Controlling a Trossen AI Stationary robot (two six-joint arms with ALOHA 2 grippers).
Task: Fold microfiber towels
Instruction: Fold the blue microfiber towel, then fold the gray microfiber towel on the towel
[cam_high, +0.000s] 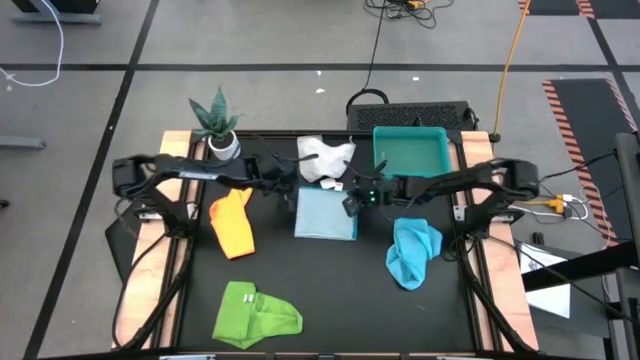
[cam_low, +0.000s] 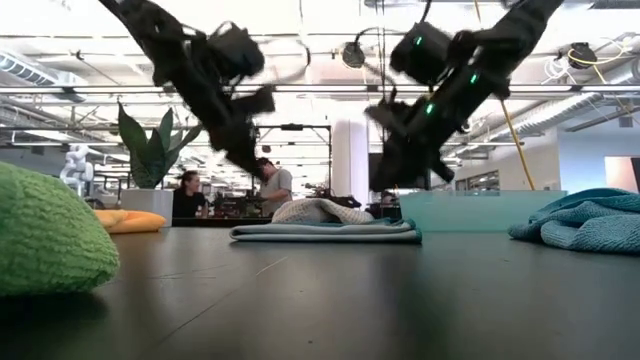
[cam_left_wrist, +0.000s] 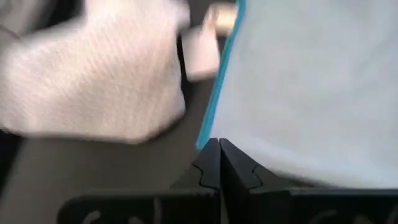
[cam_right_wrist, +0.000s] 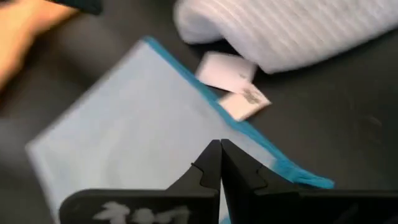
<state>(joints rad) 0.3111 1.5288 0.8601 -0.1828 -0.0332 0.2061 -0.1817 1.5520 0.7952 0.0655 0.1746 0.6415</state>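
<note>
The light blue towel (cam_high: 325, 213) lies folded flat on the black table at its middle, with white tags (cam_right_wrist: 239, 93) at its far edge. My left gripper (cam_high: 290, 190) hovers shut and empty over the towel's far left corner (cam_left_wrist: 219, 149). My right gripper (cam_high: 352, 200) hovers shut and empty over its far right part (cam_right_wrist: 221, 152). In the low view both grippers (cam_low: 255, 170) (cam_low: 390, 185) are above the towel (cam_low: 325, 231). The white-grey towel (cam_high: 325, 158) lies crumpled behind it. The yellow-orange towel (cam_high: 232, 220), the lime green towel (cam_high: 255, 313) and the turquoise towel (cam_high: 412, 250) lie around it.
A teal plastic tray (cam_high: 410, 152) stands at the far right. A potted plant (cam_high: 218, 125) stands at the far left corner. Bare black table shows between the light blue towel and the near edge. People show in the room beyond the table (cam_low: 270, 185).
</note>
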